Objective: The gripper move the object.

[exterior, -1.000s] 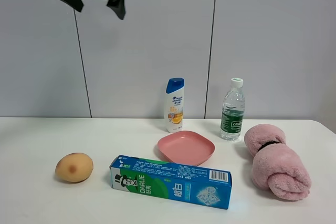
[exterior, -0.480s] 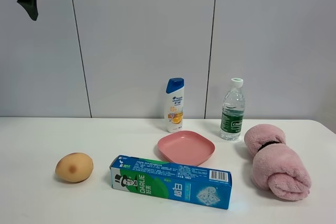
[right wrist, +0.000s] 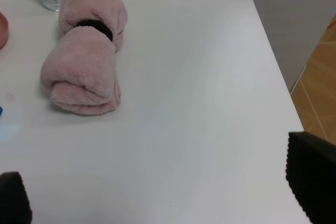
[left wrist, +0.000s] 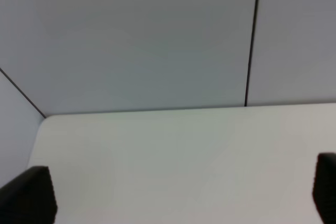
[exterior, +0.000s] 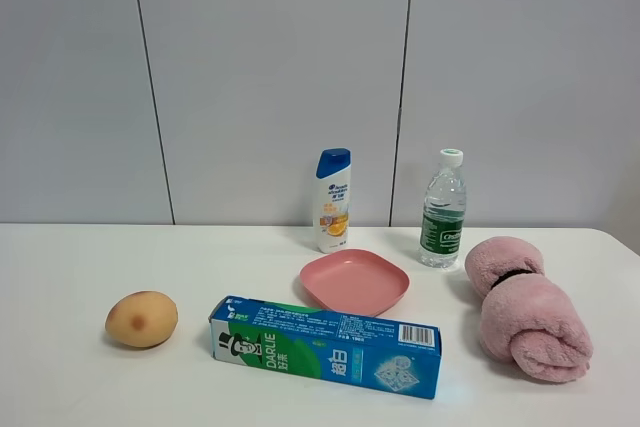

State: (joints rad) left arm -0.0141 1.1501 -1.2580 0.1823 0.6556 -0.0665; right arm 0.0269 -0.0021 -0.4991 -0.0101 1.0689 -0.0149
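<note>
1. The task is not naming its object, and nothing is being held, so I cannot tell which item is meant. The candidates are all lying on the white table [exterior: 60,267]: a toothpaste box [exterior: 325,346] at the front, a brown potato [exterior: 141,319] to its left, and a pink plate [exterior: 354,281] just behind the box.
2. A shampoo bottle [exterior: 333,199] and a water bottle [exterior: 443,209] are standing upright at the back. A rolled pink towel [exterior: 527,307] is lying on the right.
3. None of these is shifting; each is sitting where it sat a second ago.
4. The left gripper [left wrist: 176,192] is spread wide and empty, facing bare table and wall. Its arm, hanging high at the upper left a second ago, is now gone from the high view.
5. The right gripper [right wrist: 163,187] is also spread wide and empty, with the towel lying ahead of it.
6. That retreat probably means either a finished move or a reset; no grasp is under way.
</note>
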